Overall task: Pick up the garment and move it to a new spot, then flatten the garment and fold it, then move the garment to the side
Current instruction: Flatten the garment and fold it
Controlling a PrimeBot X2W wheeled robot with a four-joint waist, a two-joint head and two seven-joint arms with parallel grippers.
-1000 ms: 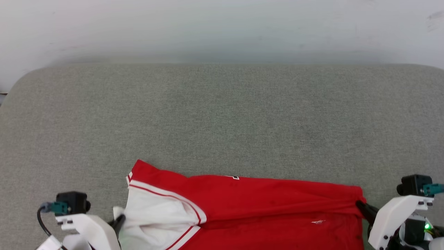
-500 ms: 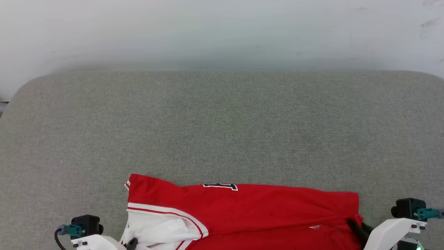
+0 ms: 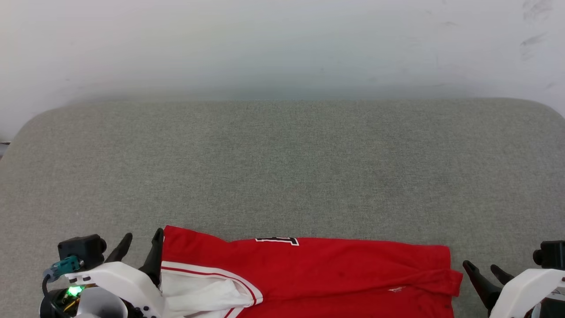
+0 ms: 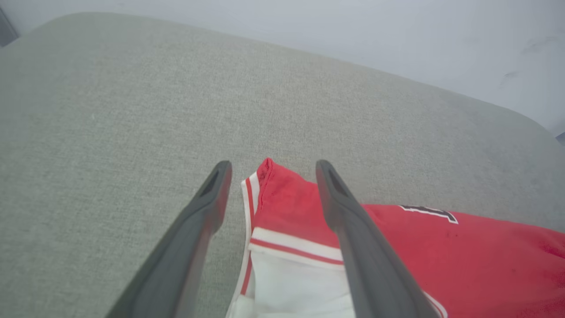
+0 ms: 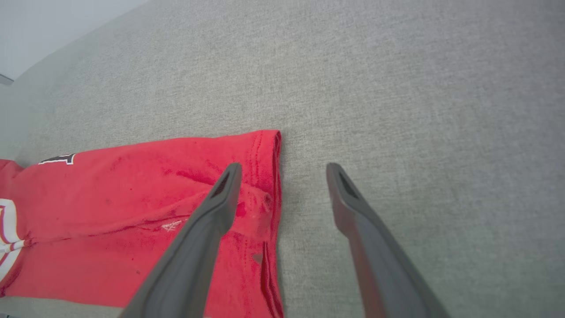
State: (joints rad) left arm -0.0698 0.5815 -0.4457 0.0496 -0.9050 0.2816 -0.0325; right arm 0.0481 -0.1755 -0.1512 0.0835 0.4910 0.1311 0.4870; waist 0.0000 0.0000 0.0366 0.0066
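The garment, a red jersey with a white panel and red-and-white striped trim, lies along the near edge of the grey fabric surface, a dark printed number showing at its far fold. My left gripper stands open at the garment's left corner. In the left wrist view the garment's striped corner lies under and between the spread fingers of that gripper. My right gripper is open just past the right hem. The right wrist view shows that gripper straddling the hem edge of the garment, one finger over the cloth.
The grey-green padded surface stretches wide and bare beyond the garment to a pale wall. Its rounded corners show at far left and far right.
Both grippers were shut on the garment's ends a second ago and have opened, letting it go. The garment now rests on the surface. The head camera has shifted slightly.
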